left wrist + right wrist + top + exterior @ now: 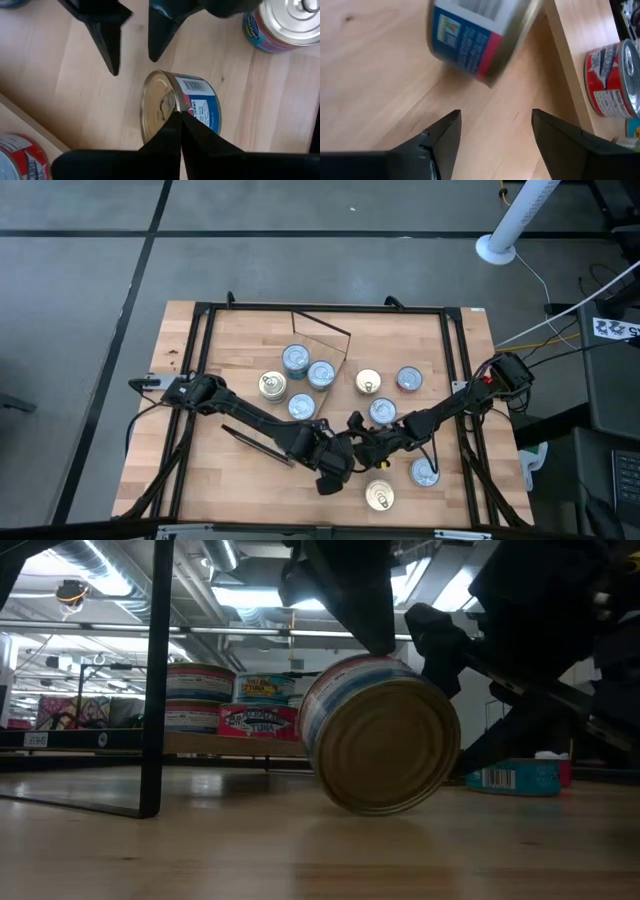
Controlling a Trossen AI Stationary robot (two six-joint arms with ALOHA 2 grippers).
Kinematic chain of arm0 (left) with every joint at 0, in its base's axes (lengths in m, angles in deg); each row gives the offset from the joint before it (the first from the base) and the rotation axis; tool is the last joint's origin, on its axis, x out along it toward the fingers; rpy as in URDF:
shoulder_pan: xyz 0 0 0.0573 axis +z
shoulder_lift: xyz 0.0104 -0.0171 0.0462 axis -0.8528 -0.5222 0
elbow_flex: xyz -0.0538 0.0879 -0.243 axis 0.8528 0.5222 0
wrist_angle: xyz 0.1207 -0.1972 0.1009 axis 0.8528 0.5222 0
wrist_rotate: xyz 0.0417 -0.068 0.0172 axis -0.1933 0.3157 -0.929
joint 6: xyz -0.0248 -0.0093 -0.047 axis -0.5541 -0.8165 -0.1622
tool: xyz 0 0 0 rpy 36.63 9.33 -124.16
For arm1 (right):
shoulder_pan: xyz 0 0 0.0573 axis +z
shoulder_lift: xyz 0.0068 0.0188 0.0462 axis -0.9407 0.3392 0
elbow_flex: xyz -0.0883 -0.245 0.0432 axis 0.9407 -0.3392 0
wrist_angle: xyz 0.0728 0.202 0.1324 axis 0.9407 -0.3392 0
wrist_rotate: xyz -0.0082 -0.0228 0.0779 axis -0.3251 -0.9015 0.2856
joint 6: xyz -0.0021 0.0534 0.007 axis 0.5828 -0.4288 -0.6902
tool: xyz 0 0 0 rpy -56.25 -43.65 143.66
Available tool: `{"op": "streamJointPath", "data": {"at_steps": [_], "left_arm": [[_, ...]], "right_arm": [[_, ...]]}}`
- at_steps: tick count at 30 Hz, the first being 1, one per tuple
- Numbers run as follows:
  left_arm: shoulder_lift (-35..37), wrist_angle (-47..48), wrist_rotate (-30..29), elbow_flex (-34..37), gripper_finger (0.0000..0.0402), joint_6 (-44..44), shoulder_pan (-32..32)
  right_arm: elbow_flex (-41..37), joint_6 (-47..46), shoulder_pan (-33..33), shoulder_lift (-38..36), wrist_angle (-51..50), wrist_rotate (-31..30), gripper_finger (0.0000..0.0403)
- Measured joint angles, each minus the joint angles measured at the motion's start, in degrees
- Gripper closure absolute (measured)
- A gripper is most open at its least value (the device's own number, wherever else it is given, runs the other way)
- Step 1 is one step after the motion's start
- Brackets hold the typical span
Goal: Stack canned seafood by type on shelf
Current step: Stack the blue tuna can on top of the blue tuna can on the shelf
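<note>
Tipped on its edge close to the low camera, a blue-and-red labelled can [385, 735] leans on the slatted tabletop [200, 850], its gold end facing the lens. Dark arm links crowd over and behind it.

Seen from above, the shelf [240, 345], a light plywood board inside a thin dark frame, covers a small part of the table left of centre. Both arms reach inward and meet near the front middle of the table. The left gripper [338, 470] has its fingers pressed together, tips resting at the rim of the tilted can [182, 107] without clasping it. The right gripper [372, 448] faces it from the other side with fingers [445, 135] spread wide, the same can [480, 35] lying just beyond them, not between them.

Other canned seafood sits scattered across the table: a cluster of four tins [296, 375] left of centre, three more [385, 392] right of centre, a silver-topped tin [424, 472] near the right gripper and a gold-lidded one [379, 495] at the front edge. In the low view, stacked tins [235, 700] stand in the background, and a blue-labelled tin [515, 776] sits low at right. A red-labelled tin [612, 82] stands apart beside a raised wooden edge in the right wrist view.
</note>
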Motion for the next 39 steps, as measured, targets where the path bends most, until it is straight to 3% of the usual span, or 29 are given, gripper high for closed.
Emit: {"op": "streamJointPath", "data": {"at_steps": [19, 24, 33, 39], "left_arm": [[0.0, 3.28, 2.36, -0.04, 0.0391, 5.46, 3.01], [0.04, 3.3, 2.9, -0.04, 0.0329, 2.5, 3.53], [1.11, 3.52, 12.73, -0.02, 0.0182, -2.31, 3.72], [1.13, 3.46, 14.27, 0.19, 0.0127, -2.28, 3.57]], "right_arm": [[0.0, 0.54, -0.02, 0.0, -0.55, 2.54, 0.0162], [0.0, 0.54, -0.04, 0.0, -0.59, 2.54, 0.0162], [0.0, 0.54, -0.04, 0.0, -0.55, 2.54, 0.0162], [0.0, 0.54, -0.04, 0.0, -0.55, 2.54, 0.0162]]}}
